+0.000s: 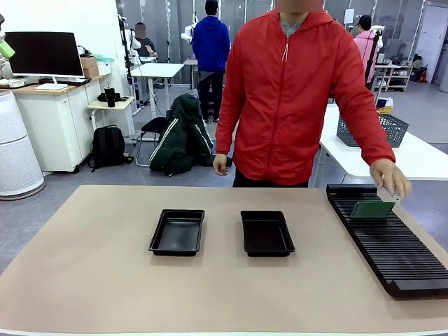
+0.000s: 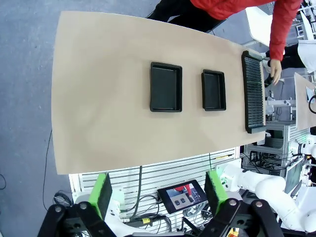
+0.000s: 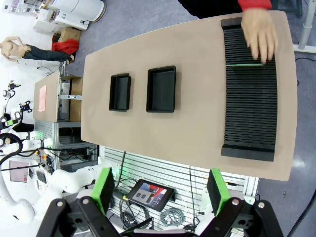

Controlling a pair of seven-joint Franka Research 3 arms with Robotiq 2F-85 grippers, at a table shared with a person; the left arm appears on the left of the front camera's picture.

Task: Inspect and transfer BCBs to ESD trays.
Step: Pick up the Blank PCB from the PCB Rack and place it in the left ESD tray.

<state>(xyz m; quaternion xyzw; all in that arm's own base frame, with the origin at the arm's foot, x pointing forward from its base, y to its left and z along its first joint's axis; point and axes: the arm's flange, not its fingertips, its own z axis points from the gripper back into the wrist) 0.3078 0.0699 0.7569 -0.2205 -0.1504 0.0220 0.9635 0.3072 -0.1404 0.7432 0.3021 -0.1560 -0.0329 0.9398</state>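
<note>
Two black ESD trays lie side by side mid-table, the left tray (image 1: 177,232) (image 2: 166,87) (image 3: 120,92) and the right tray (image 1: 267,233) (image 2: 214,90) (image 3: 161,89), both holding nothing. A green BCB (image 1: 372,209) (image 3: 245,64) stands on edge in the slotted rack, with the person's hand (image 1: 390,176) (image 3: 260,32) on its top edge. My left gripper (image 2: 157,191) is open, high above the table's near edge. My right gripper (image 3: 160,189) is open too, equally high and far from the trays.
A long black ribbed rack (image 1: 392,239) (image 2: 254,93) (image 3: 250,91) runs along the table's right side. The person in a red jacket (image 1: 294,91) stands at the far edge. A grey mesh basket (image 1: 373,131) sits on a white table behind.
</note>
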